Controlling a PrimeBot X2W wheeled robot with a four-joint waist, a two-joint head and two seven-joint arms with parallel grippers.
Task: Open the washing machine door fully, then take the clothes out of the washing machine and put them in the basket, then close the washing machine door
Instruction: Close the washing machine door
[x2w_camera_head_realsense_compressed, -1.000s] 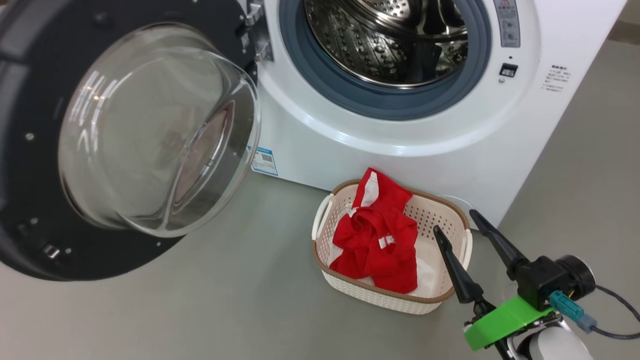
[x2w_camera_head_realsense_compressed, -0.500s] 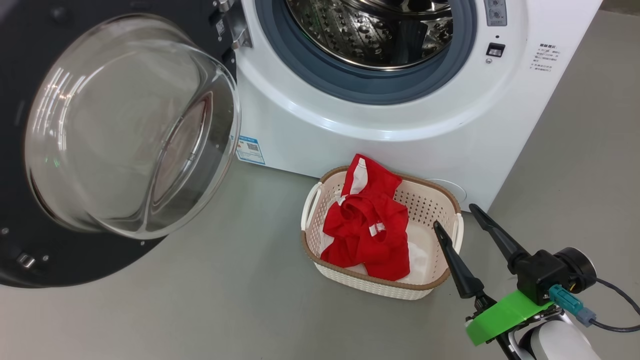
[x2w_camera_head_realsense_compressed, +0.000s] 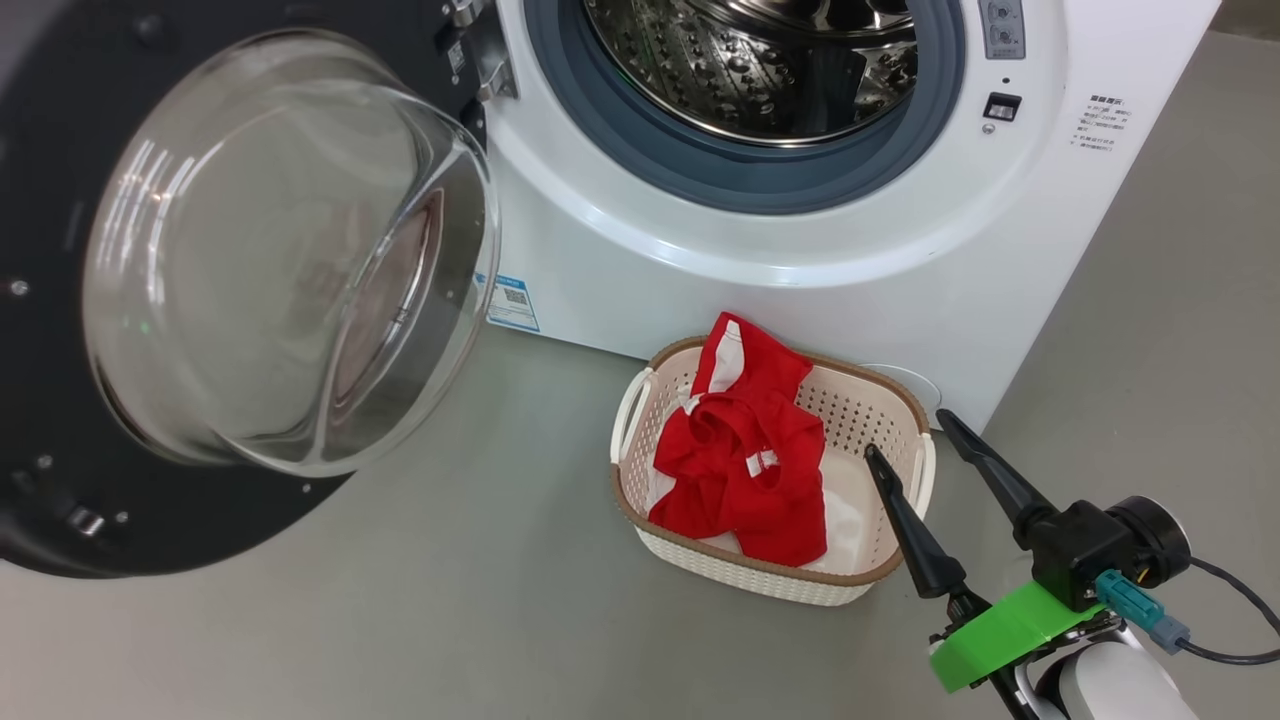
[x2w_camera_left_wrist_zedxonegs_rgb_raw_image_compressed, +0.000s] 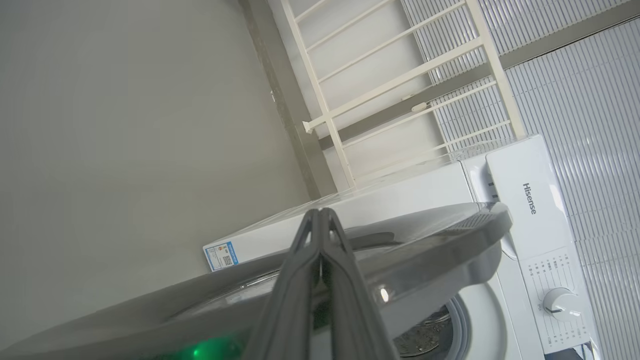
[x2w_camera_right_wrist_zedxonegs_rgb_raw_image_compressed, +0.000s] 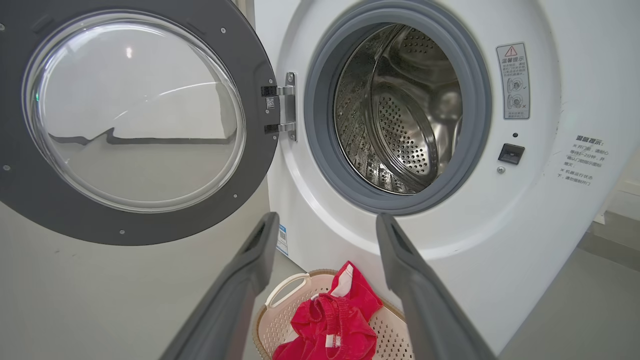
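Pinched shut and empty at the left gripper (x2w_camera_left_wrist_zedxonegs_rgb_raw_image_compressed: 320, 212), just beside the swung-out washing machine door (x2w_camera_head_realsense_compressed: 150, 520): likely the nearer arm for the push. Spread wide at the right gripper (x2w_camera_head_realsense_compressed: 906, 434), beside the basket (x2w_camera_head_realsense_compressed: 740, 580).

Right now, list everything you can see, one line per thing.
washing machine: one, white, straight ahead on the floor
door: one, black rim with clear glass, swung open on the left
drum: one, steel, inside the opening, no clothes seen in it
rubber ring: one, grey, around the opening
sticker: one, blue, low on the machine's front
basket: one, cream with brown rim, on the floor before the machine
clothes: one heap, red and white, in the basket
floor: grey
rack: one, white, behind the machine
left hand: shut, by the door's rim
right hand: open, empty, right of the basket
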